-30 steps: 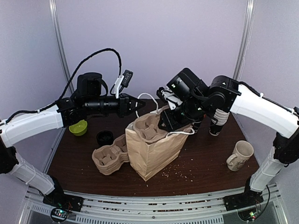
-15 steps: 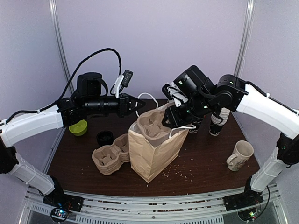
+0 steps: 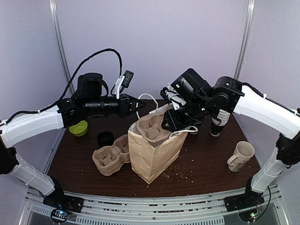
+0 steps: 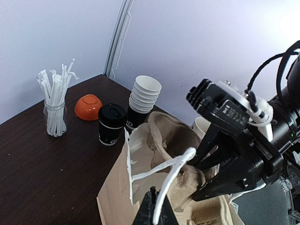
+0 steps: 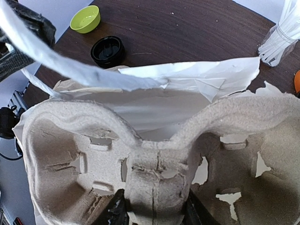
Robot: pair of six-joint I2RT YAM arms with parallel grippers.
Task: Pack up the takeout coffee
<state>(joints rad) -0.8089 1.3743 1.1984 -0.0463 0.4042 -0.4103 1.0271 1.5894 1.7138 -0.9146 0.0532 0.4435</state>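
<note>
The takeout coffee (image 4: 111, 124), a black lidded cup with white print, stands on the table beyond the brown paper bag (image 3: 152, 152); in the top view the right arm hides it. My left gripper (image 4: 157, 204) is shut on the bag's white handle (image 4: 173, 168) and holds it up and to the left. A pulp cup carrier (image 5: 140, 154) sits in the bag's open mouth (image 5: 187, 79), sticking up out of it (image 3: 150, 126). My right gripper (image 5: 152, 213) is shut on the carrier's centre post, with one black finger (image 5: 115, 211) on each side of it.
A second pulp carrier (image 3: 110, 157) lies left of the bag, with a black lid (image 3: 105, 138) and a green bowl (image 3: 78, 128) behind it. A cream mug (image 3: 241, 155) stands at the right. A stack of white cups (image 4: 145, 93), an orange bowl (image 4: 89, 107) and a jar of straws (image 4: 55, 108) stand at the back.
My right gripper rose a little to the right with the carrier, then came back down to the left over the bag's mouth. The left arm has not moved.
</note>
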